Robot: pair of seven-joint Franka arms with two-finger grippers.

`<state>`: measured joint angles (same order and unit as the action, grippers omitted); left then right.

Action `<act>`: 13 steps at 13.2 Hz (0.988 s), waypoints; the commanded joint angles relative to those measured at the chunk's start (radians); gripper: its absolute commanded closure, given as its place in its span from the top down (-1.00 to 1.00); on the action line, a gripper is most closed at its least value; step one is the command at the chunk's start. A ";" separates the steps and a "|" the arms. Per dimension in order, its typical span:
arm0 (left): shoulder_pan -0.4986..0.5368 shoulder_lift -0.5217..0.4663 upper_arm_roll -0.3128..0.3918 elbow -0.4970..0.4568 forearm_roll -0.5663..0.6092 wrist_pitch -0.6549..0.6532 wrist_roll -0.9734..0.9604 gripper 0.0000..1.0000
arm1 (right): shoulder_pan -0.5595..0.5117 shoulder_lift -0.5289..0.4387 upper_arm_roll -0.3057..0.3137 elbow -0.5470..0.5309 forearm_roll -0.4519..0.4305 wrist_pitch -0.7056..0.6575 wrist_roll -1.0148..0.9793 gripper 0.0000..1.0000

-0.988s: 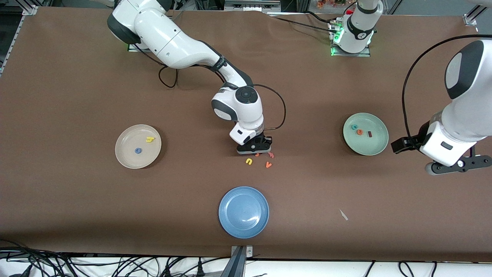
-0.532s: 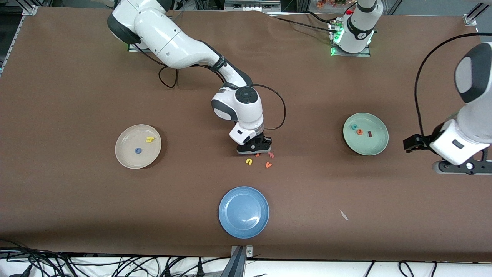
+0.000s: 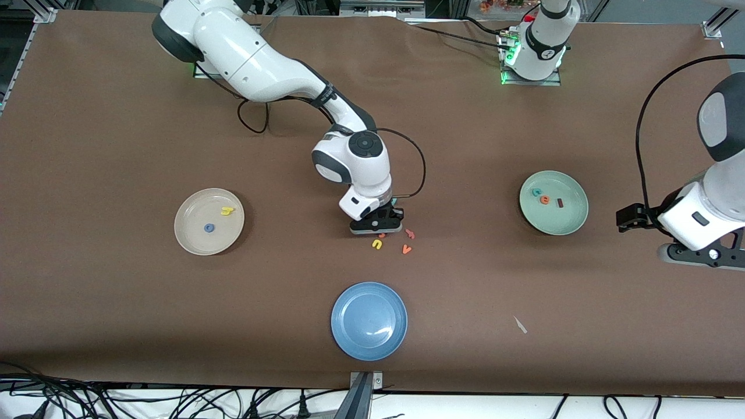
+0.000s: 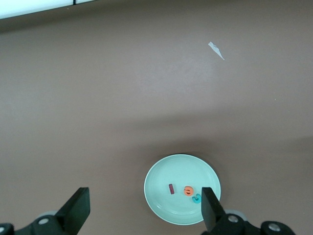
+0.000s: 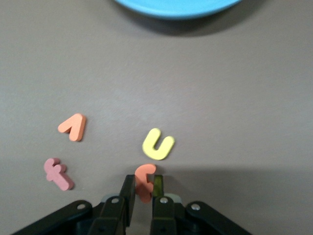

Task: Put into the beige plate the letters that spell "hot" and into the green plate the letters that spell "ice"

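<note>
- Orange hooked t [image 5: 145, 180] sits pinched between the fingers of the right gripper [image 3: 376, 228], which are clamped on it just above the brown table [image 3: 116, 145], over the small cluster of loose letters near the table's middle.
- Yellow u [image 5: 158, 144] lies just beside the held letter; the orange v [image 5: 73, 126] and a pink letter [image 5: 57, 174] lie near it, toward the left arm's end of the table, and all three rest flat on the table.
- Beige plate [image 3: 189, 241] lies toward the right arm's end of the table and holds the yellow h [image 3: 227, 210] and the blue o [image 3: 208, 228], apart from each other.
- Green plate [image 3: 567, 224] lies toward the left arm's end and holds the teal c [image 3: 537, 191], the orange e [image 3: 545, 199] and the dark red i [image 3: 560, 203], close together in a short row.
- Blue plate [image 3: 369, 320] lies nearer to the front camera than the loose letters.
- Left gripper [image 4: 142, 215] waits up in the air with its fingers spread wide and nothing between them; in its wrist view the green plate shows between the fingertips, farther off.
- White scrap [image 3: 520, 325] lies on the table, nearer to the front camera than the green plate.
</note>
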<state>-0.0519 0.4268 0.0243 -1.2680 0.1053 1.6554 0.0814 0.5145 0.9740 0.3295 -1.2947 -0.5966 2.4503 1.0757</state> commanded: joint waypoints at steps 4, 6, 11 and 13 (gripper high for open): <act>-0.046 0.027 0.009 -0.007 -0.021 0.033 0.018 1.00 | -0.096 -0.251 0.036 -0.300 0.047 0.012 -0.016 -0.80; -0.048 0.021 0.006 -0.007 -0.021 0.027 0.018 1.00 | -0.132 -0.322 0.037 -0.391 0.058 0.009 -0.036 -0.80; -0.068 0.021 0.006 -0.007 -0.021 0.026 0.018 1.00 | -0.247 -0.477 0.037 -0.572 0.176 -0.025 -0.222 -0.80; -0.060 0.018 0.008 -0.010 -0.022 0.023 0.020 1.00 | -0.293 -0.527 0.036 -0.592 0.207 -0.161 -0.351 -0.80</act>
<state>-0.1157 0.4603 0.0237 -1.2738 0.1053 1.6833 0.0823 0.2713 0.5429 0.3519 -1.8072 -0.4334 2.3764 0.8372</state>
